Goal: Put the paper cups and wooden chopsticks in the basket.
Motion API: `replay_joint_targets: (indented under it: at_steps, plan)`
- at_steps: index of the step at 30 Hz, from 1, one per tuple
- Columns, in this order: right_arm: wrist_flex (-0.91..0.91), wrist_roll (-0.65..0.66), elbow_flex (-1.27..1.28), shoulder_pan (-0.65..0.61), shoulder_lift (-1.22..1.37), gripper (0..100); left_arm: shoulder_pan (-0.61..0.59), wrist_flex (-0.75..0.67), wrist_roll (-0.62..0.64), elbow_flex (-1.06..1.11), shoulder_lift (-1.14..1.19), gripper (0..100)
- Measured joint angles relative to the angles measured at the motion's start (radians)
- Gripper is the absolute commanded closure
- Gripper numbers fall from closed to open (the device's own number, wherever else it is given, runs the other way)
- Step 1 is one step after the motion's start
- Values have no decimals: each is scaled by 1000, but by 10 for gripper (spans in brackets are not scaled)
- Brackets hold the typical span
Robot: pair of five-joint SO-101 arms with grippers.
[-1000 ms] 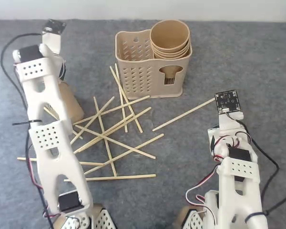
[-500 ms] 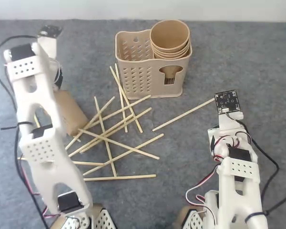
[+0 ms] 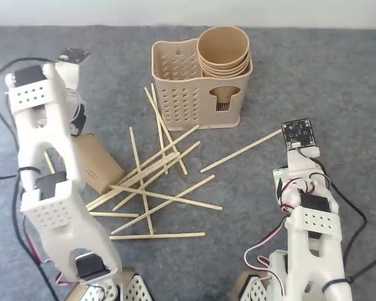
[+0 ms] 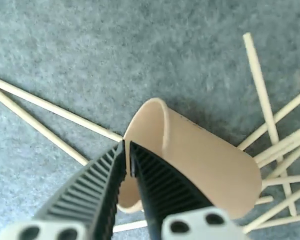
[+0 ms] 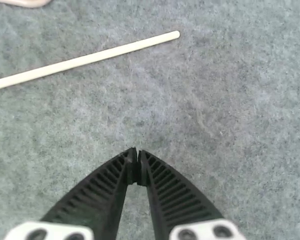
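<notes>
A grey carpet (image 3: 338, 81) with a short, felted nap covers the table. The white left arm (image 3: 47, 157), its plastic shells drilled with rows of holes, stretches over the left side. The right arm (image 3: 310, 232) stands folded near the front right.

At the back sits the basket (image 3: 188, 100), a beige plastic box with rounded corners, slotted walls and a keyhole-shaped cut-out in its front. A stack of paper cups (image 3: 224, 47), tan and smooth, stands nested in its right compartment and rises above the rim.

A single paper cup (image 3: 97, 164) lies on its side on the carpet just beside the left arm, well apart from the basket. The wooden chopsticks (image 3: 153, 169), thin, pale and straight, lie criss-crossed in a loose pile between that cup and the basket, some touching the cup's closed end. A lone chopstick (image 3: 241, 150) lies aslant to the right of the pile, near the right arm's camera.

The left gripper (image 4: 126, 147), with black ribbed jaws, is pinched to a thin slit on the cup's rolled rim. The right gripper (image 5: 136, 152) has its jaws pressed together over bare carpet, holding nothing, the lone chopstick beyond its tips.
</notes>
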Motion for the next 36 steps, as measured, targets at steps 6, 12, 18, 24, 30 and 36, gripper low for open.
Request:
replay_joint_targets:
  at_steps: [6,12,18,24,30,36]
  plan:
    - [-25,0,17,0,0,990,9,0,0,18,0,987]
    - [-25,0,17,-2,0,990,44,0,25,91,-115,987]
    - [-25,0,17,0,0,990,178,0,38,336,-364,987]
    - [-25,0,17,0,0,990,287,0,78,589,-548,987]
    - [-25,0,17,0,0,990,284,0,80,621,-624,987]
    - [-25,0,17,0,0,990,267,0,80,632,-628,987]
